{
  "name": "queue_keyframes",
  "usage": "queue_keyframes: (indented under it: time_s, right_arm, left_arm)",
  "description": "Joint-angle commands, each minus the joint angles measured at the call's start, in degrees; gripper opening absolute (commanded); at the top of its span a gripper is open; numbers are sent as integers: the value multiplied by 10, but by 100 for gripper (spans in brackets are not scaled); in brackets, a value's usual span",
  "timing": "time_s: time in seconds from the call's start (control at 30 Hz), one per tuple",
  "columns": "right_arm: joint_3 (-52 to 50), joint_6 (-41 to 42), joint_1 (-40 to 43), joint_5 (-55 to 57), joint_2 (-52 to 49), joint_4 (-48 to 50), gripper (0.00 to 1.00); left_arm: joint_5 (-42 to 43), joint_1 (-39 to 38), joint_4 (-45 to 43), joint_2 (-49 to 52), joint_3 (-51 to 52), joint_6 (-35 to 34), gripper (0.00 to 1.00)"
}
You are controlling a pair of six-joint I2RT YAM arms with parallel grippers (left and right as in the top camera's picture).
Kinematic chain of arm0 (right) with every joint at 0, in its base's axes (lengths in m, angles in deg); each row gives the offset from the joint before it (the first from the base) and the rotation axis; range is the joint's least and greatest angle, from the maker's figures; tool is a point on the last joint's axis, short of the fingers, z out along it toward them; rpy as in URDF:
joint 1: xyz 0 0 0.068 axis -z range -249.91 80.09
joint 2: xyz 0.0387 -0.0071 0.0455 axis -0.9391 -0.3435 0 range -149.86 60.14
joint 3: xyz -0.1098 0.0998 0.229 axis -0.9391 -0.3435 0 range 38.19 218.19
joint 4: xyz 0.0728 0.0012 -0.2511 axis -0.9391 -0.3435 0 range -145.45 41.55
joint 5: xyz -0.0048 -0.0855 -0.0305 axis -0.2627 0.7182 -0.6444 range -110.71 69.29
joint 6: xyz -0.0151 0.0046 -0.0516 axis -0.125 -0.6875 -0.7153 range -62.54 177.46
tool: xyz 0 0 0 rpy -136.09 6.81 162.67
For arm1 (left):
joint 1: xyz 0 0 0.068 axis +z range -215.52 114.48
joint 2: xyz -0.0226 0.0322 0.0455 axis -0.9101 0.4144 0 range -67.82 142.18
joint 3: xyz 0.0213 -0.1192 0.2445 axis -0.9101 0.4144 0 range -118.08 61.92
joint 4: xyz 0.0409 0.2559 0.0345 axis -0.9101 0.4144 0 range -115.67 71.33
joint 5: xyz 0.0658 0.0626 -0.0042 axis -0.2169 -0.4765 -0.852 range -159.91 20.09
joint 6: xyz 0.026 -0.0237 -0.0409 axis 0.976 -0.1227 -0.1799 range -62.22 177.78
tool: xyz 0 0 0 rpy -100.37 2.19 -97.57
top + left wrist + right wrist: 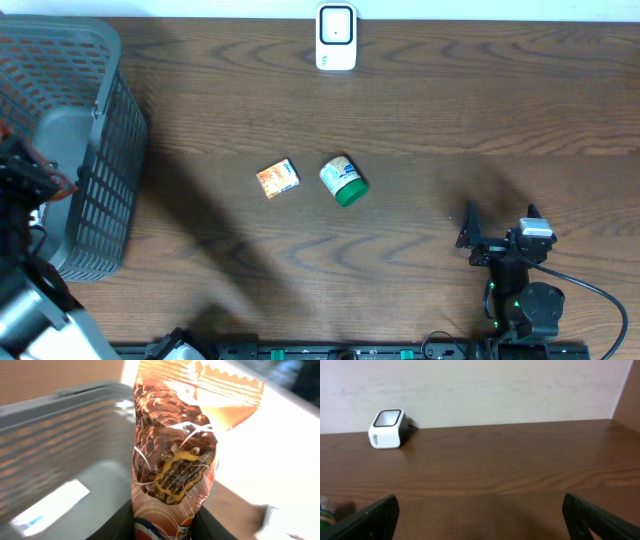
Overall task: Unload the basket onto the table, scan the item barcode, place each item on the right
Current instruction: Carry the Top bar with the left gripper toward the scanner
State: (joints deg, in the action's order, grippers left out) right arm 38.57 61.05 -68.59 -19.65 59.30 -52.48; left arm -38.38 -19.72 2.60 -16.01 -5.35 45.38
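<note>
At the left, my left gripper [164, 527] was clamped on a brown snack packet [175, 460], held upright over the grey basket [60, 425]. Mid-table lay a small orange packet [278, 178] just beside a green-capped jar [343, 181], with the white scanner [336, 37] well behind them. My right gripper [482, 520] stood with its fingers wide apart.
</note>
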Motion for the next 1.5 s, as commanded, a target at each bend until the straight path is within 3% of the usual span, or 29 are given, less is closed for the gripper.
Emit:
queue_keyframes:
  time_s: [0.0, 0.1, 0.37, 0.6, 0.77, 1.17, 1.47]
  right_arm:
    - [-1, -7, -5, 1, 4, -2, 99]
    - [-1, -7, -5, 2, 4, -2, 99]
    - [-1, -7, -5, 2, 4, -2, 99]
    - [-1, -7, -5, 2, 4, -2, 99]
    - [-1, -7, -5, 2, 4, -2, 99]
    - [-1, -7, -5, 2, 4, -2, 99]
    - [-1, -7, -5, 2, 4, -2, 99]
  left_arm:
    - [169, -20, -9, -17, -3, -89, 34]
    - [236, -72, -4, -13, -2, -93, 34]
    - [233, -301, 16, 45, 22, -53, 34]
    - [119, -512, 13, 172, 54, -22, 34]
    - [108, -623, -59, 282, 53, -22, 34]
    - [108, -793, -256, 450, 53, -38, 34]
    - [108, -822, -342, 536, 53, -85, 34]
